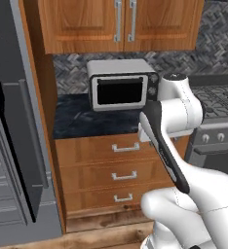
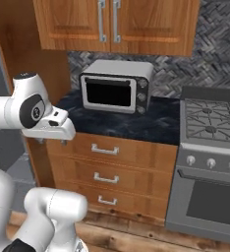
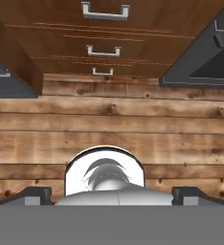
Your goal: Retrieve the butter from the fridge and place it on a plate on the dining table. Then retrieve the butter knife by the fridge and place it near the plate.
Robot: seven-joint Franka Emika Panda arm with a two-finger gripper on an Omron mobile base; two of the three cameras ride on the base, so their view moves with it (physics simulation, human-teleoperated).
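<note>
The fridge [image 1: 18, 146] is seen at the left edge of the left base view, a tall grey body with a long vertical bar handle, its door standing edge-on beside the wooden cabinet side. To its right, a dark stone counter [image 1: 82, 121] carries a silver microwave [image 1: 121, 87] with a black window, set against the patterned backsplash under wooden wall cupboards [image 1: 121, 24]. Three wooden drawers [image 1: 121, 170] with metal handles are stacked below the counter, and a grey stove [image 2: 210, 162] with burner grates stands just beside them on the right. The white arm [image 1: 179, 126] is folded in front of the drawers. In the hand view the gripper [image 3: 112, 194] is pointed down at the wooden plank floor [image 3: 112, 124], with its two dark finger tips [image 3: 35, 194] set wide apart at the lower corners and nothing held between them; the drawers and the stove's front are seen along the upper edge.
</note>
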